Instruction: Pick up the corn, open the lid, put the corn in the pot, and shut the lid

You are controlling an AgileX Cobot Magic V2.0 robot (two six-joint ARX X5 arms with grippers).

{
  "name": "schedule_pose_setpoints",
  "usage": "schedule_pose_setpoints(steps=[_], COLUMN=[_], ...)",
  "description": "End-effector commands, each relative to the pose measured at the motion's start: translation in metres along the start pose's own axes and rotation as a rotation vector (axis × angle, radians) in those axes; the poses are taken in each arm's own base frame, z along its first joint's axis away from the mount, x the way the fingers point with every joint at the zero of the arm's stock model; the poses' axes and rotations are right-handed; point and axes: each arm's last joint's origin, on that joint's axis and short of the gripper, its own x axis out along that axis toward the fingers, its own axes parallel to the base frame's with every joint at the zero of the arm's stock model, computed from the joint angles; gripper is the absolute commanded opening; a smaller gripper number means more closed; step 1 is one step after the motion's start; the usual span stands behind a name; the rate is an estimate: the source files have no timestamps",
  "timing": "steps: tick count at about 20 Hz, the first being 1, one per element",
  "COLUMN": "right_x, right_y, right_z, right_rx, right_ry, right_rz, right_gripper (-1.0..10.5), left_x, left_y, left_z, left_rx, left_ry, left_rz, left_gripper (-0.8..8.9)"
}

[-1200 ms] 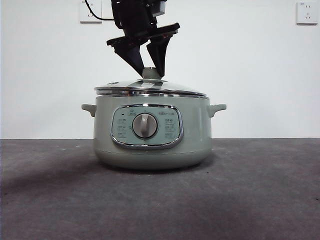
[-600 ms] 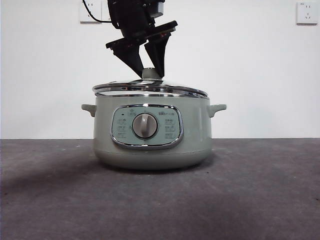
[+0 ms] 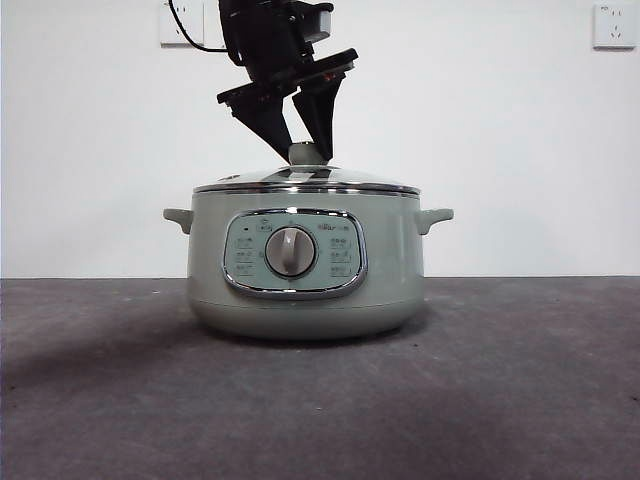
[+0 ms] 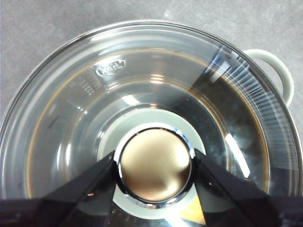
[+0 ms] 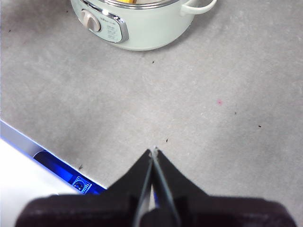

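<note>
A plain white wall [image 3: 500, 150] closes the far side of the room, with 2 white wall sockets [image 3: 612, 25] high up, one at the left partly covered by the arm and its black cable. Below it runs the dark grey, speckled bench [image 3: 500, 390], bare around the cooker in the front view.

The large round sage-green electric pot [image 3: 305, 265] stands at the middle of the bench, its chrome-framed panel and dial [image 3: 290, 251] facing the near side, a small handle on each side. The round clear glass lid with chrome rim [image 3: 305, 184] sits level on the pot's rim. The left gripper [image 3: 306, 150] comes down from above, its 2 black jaws closed against either side of the lid's small sage-green knob [image 4: 154, 165], whose top looks brassy from the wrist camera.

The right gripper [image 5: 153, 153] hangs over bare bench away from the pot, jaws pressed together on nothing.

A sliver of yellow corn [image 5: 129, 1] shows inside the pot at the picture's edge in the right wrist view; another bit shows through the glass lid beside the knob in the left wrist view.
</note>
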Motion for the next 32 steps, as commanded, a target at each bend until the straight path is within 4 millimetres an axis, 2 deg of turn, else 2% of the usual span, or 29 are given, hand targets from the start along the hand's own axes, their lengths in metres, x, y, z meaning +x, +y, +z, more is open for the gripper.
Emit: schedule_pose_setpoints(steps=[1,2,3,5,6,8,10,13,16,17,18,19,20,23,26,29,32], right_x=[0.002,0.002,0.002,0.002,0.002,0.002,0.002,0.002,0.003,0.003,0.003,0.003,0.003,0.003,0.003,0.004,0.004], right_y=[0.001,0.001,0.001,0.001,0.001,0.001,0.001,0.001,0.001,0.000,-0.001,-0.001,-0.002,-0.002,-0.002,-0.002,-0.002], right_z=[-0.004,-0.004,-0.004,-0.004,-0.004,-0.004,-0.004,-0.004,-0.003,-0.003,-0.003,-0.003,-0.003,-0.003,-0.003,-0.002,-0.002], right_rx=[0.003,0.003,0.003,0.003,0.002,0.002,0.003,0.003,0.002,0.002,0.002,0.002,0.001,0.001,0.001,0.000,0.000], right_ry=[0.036,0.036,0.036,0.036,0.036,0.036,0.036,0.036,0.037,0.037,0.035,0.034,0.034,0.034,0.034,0.039,0.040], right_rz=[0.003,0.003,0.003,0.003,0.003,0.007,0.014,0.014,0.004,-0.018,-0.048,-0.068,-0.080,-0.087,-0.088,-0.088,-0.088], right_gripper=[-0.1,-0.1,-0.1,-0.1,-0.1,-0.1,-0.1,-0.1,-0.1,-0.1,0.0,0.0,0.0,0.0,0.0,0.0,0.0], left_x=[0.021,0.021,0.021,0.021,0.018,0.008,-0.011,-0.055,-0.104,-0.124,-0.141,-0.159,-0.176,-0.233,-0.278,-0.306,-0.320], left_y=[-0.005,-0.005,-0.005,-0.005,-0.005,-0.003,-0.001,0.000,-0.004,-0.005,-0.008,-0.012,-0.015,-0.025,-0.031,-0.033,-0.034], left_z=[-0.006,-0.006,-0.006,-0.005,-0.003,0.000,0.004,0.007,-0.001,-0.008,-0.014,-0.023,-0.031,-0.051,-0.072,-0.089,-0.098], left_rx=[0.023,0.023,0.021,0.015,0.015,0.009,0.003,-0.016,-0.035,-0.032,-0.024,-0.013,-0.002,-0.004,0.010,0.016,0.019], left_ry=[0.070,0.071,0.071,0.057,0.041,-0.002,-0.061,-0.157,-0.199,-0.203,-0.199,-0.188,-0.183,-0.312,-0.415,-0.483,-0.518], left_rz=[-0.032,-0.032,-0.032,-0.038,-0.035,-0.028,-0.011,0.049,0.046,0.046,0.044,0.037,0.034,-0.035,-0.077,-0.073,-0.071], left_gripper=[0.05,0.22,1.31,4.73,5.15,5.12,5.12,5.12,4.66,3.06,0.87,-0.03,-0.08,-0.04,-0.03,-0.04,-0.03])
